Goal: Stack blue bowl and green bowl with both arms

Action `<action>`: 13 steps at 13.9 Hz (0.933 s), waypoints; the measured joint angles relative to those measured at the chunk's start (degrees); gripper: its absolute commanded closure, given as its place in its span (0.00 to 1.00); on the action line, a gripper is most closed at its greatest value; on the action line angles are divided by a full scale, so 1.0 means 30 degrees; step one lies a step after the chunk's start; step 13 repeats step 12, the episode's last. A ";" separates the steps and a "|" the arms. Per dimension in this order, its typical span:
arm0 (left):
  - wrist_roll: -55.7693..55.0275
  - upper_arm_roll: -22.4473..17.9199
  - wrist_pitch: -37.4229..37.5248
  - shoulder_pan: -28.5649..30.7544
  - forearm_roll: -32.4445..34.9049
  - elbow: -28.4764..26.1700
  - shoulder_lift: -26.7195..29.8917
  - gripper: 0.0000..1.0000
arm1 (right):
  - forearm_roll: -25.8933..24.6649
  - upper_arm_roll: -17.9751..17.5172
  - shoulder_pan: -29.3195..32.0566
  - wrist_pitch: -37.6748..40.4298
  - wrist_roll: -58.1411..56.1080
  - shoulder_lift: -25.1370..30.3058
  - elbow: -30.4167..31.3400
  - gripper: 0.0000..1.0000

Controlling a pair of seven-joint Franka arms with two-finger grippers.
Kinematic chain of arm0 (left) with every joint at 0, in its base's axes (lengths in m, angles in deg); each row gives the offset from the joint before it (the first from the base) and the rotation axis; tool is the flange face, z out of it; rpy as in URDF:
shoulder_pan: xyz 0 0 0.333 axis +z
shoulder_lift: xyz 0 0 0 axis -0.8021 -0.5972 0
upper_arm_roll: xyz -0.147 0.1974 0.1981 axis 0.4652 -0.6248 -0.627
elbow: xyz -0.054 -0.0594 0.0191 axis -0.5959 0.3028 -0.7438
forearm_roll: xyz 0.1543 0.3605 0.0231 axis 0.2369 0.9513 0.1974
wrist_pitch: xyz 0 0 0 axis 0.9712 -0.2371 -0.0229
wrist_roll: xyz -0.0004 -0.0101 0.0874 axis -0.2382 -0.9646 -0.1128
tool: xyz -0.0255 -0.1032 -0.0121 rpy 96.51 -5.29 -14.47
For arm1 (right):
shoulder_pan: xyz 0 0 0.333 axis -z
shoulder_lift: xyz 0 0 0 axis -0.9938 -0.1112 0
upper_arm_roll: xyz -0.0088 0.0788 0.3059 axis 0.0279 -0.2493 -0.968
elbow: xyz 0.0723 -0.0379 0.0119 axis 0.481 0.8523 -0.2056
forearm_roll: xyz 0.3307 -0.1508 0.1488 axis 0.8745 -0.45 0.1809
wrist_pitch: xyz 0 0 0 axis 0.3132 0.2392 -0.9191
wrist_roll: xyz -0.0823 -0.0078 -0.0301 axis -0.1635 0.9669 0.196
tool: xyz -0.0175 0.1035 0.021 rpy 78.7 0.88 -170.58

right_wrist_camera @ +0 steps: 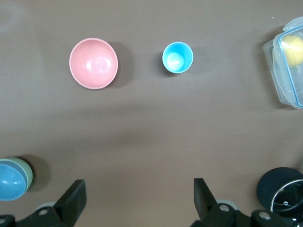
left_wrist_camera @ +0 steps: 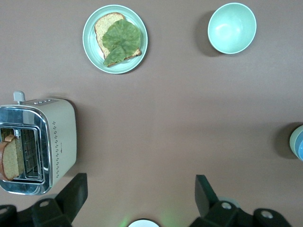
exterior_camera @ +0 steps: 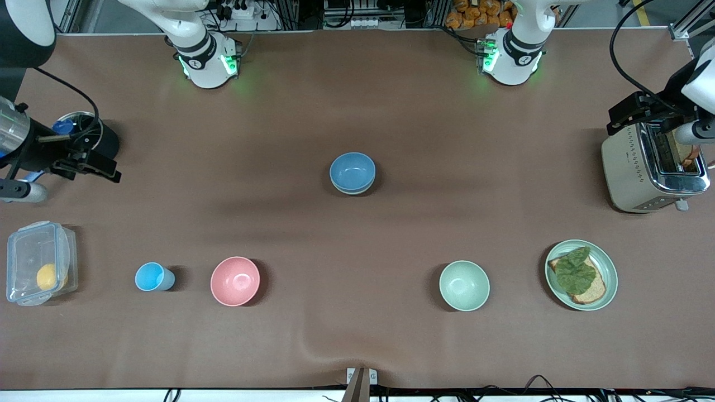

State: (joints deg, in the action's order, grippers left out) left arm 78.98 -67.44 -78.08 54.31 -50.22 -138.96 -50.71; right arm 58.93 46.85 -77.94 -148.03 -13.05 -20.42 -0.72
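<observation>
The blue bowl [exterior_camera: 352, 170] sits nested inside the pale sage green bowl [exterior_camera: 353, 191] at the middle of the table; only the green bowl's rim shows under it. The right wrist view shows the blue bowl [right_wrist_camera: 9, 182] in the green bowl [right_wrist_camera: 29, 172] at its edge. A mintier green bowl [exterior_camera: 464, 285] stands alone, nearer the camera, toward the left arm's end. My left gripper [left_wrist_camera: 141, 194] is open and empty, high over the toaster. My right gripper [right_wrist_camera: 139, 196] is open and empty, high at the right arm's end, over the black pot.
A toaster [exterior_camera: 631, 167] and a green plate [exterior_camera: 610, 279] with bread and a leaf are at the left arm's end. A pink bowl [exterior_camera: 235, 281], light-blue cup [exterior_camera: 151, 277], clear box [exterior_camera: 39, 262] with a yellow fruit and a black pot [exterior_camera: 103, 142] are at the right arm's end.
</observation>
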 measured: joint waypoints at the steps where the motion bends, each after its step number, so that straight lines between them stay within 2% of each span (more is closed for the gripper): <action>1: 0.0061 0.0008 0.0007 -0.0002 0.0000 -0.0010 -0.0006 0.00 | 0.0005 -0.0103 -0.0002 0.0111 -0.0068 0.0270 0.0248 0.00; 13: 0.0076 0.0078 0.0010 -0.0011 0.0000 -0.0017 -0.0008 0.00 | 0.0022 -0.0368 -0.0091 0.0390 -0.0327 0.1480 0.1822 0.00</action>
